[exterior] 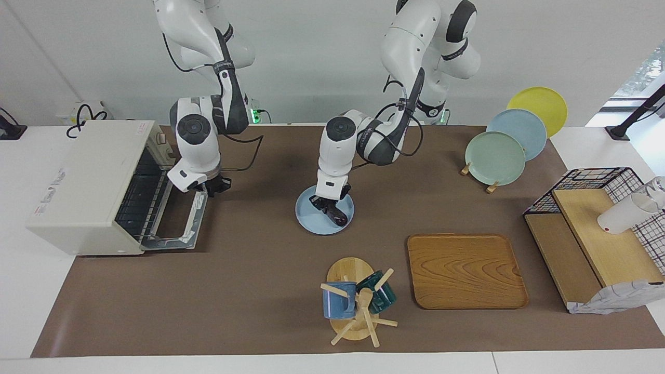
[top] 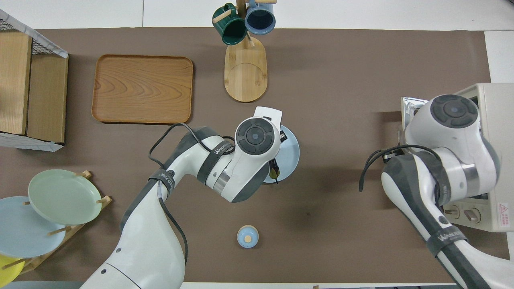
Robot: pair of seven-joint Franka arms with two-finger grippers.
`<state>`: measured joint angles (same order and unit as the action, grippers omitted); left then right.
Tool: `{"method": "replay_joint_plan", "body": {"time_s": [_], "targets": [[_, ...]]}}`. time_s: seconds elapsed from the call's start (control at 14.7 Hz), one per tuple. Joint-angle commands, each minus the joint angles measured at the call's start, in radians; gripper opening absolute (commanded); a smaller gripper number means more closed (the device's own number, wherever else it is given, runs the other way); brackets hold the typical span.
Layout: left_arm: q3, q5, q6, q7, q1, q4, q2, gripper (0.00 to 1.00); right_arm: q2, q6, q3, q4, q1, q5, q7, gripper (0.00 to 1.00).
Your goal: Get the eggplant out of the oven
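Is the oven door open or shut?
Open. The oven has its glass door folded partway down, and the wire rack inside shows. The right gripper hangs over the door.

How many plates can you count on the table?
4: blue plate under the eggplant; green plate, pale blue plate and yellow plate in the rack.

Facing view: camera high across the table point(exterior: 260, 311), looking back at both arm bases and the wall; wide, takes in the whole brown mat, oven point(exterior: 88, 187) to wire rack point(exterior: 597, 182)

Overhead view: camera above the robots' end, aimed steeply down and forward; closer, arms fill the lower frame

Shared (half a turn apart): wooden tray point(exterior: 465, 270), mug tree point(exterior: 353, 301), light blue plate point(exterior: 324, 210), plate stand point(exterior: 514, 140)
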<state>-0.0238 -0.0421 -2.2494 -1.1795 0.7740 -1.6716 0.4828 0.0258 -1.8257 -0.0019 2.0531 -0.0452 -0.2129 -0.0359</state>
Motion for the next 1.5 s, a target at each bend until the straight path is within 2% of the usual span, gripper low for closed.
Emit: {"method": "replay_joint_plan", "body": {"time_s": [0.0, 0.2, 0.34, 0.48, 0.61, 0.75, 0.82, 0.88, 1.16, 1.43], "targets": [[-0.005, 0.041, 0.06, 0.079, -0.066, 0.036, -0.018, 0.0, -0.003, 0.045, -0.018, -0.073, 0.109, -0.045, 0.146, 0.0], [-0.004, 0.036, 0.123, 0.291, -0.186, 0.079, -0.026, 0.0, -0.044, 0.093, -0.017, -0.092, 0.148, -0.03, 0.191, 0.0], [-0.002, 0.027, 0.158, 0.433, -0.275, 0.105, -0.02, 0.0, -0.07, 0.213, -0.017, -0.204, 0.145, 0.061, 0.186, 0.0], [-0.002, 0.027, 0.156, 0.561, -0.344, 0.107, -0.015, 0.0, -0.069, 0.334, -0.018, -0.348, 0.149, 0.13, 0.185, 0.13], [-0.002, 0.024, 0.149, 0.693, -0.422, 0.108, -0.01, 0.0, -0.058, 0.406, -0.017, -0.453, 0.15, 0.158, 0.185, 0.15], [-0.002, 0.018, 0.137, 0.803, -0.488, 0.11, 0.002, 0.0, -0.053, 0.417, -0.013, -0.459, 0.137, 0.167, 0.182, 0.35], [-0.001, 0.018, 0.133, 0.848, -0.513, 0.119, 0.016, 0.0, -0.053, 0.422, -0.01, -0.458, 0.137, 0.168, 0.183, 0.53], [-0.002, 0.018, 0.125, 0.891, -0.536, 0.127, 0.028, 0.0, -0.055, 0.427, -0.009, -0.456, 0.137, 0.17, 0.188, 0.99], [-0.002, 0.021, 0.034, 0.942, -0.574, 0.127, 0.077, 0.0, -0.05, 0.431, -0.012, -0.472, 0.153, 0.199, 0.18, 1.0], [-0.004, 0.019, -0.004, 0.986, -0.575, 0.112, 0.077, 0.0, -0.037, 0.439, -0.015, -0.496, 0.139, 0.19, 0.177, 1.0]]}}
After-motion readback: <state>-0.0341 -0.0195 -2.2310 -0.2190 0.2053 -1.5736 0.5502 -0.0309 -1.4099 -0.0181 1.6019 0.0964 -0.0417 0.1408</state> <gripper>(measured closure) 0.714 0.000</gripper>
